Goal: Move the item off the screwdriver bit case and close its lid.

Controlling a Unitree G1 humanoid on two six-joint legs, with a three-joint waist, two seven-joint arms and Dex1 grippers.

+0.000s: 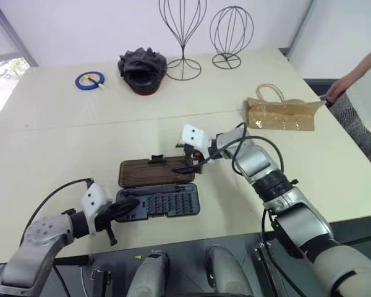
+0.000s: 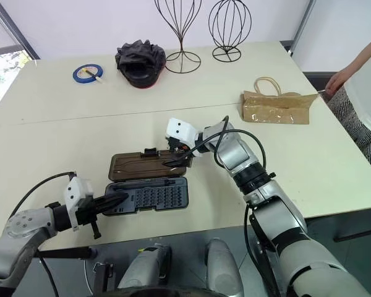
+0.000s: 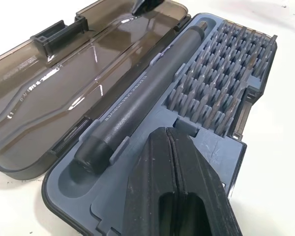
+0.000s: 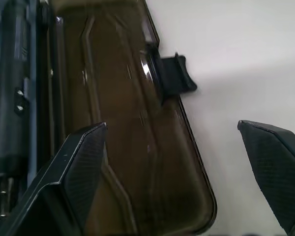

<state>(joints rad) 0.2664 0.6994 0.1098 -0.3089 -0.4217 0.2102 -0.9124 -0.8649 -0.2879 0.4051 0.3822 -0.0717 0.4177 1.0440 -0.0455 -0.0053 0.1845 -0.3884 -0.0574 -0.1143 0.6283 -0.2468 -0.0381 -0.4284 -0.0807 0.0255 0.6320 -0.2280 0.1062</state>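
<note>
The screwdriver bit case [image 1: 173, 201] lies open near the table's front edge, its blue-grey base holding rows of bits and a dark driver handle [image 3: 137, 98]. Its translucent brown lid [image 1: 148, 173] lies flat behind the base, with the black latch tab [image 4: 174, 73] on its far edge. The item, a brown paper bag [image 1: 279, 115] with twine handles, rests on the table far to the right, apart from the case. My left gripper [image 1: 128, 206] is shut, its tip over the base's left end. My right gripper [image 1: 188, 162] hangs open over the lid's right end, holding nothing.
A black crinkled bowl-like object [image 1: 142, 69], a blue tape roll [image 1: 89, 80] and two wire stands [image 1: 183, 37] [image 1: 230, 34] stand along the far side. A person's hand [image 1: 334, 90] reaches in at the right table edge, near the bag.
</note>
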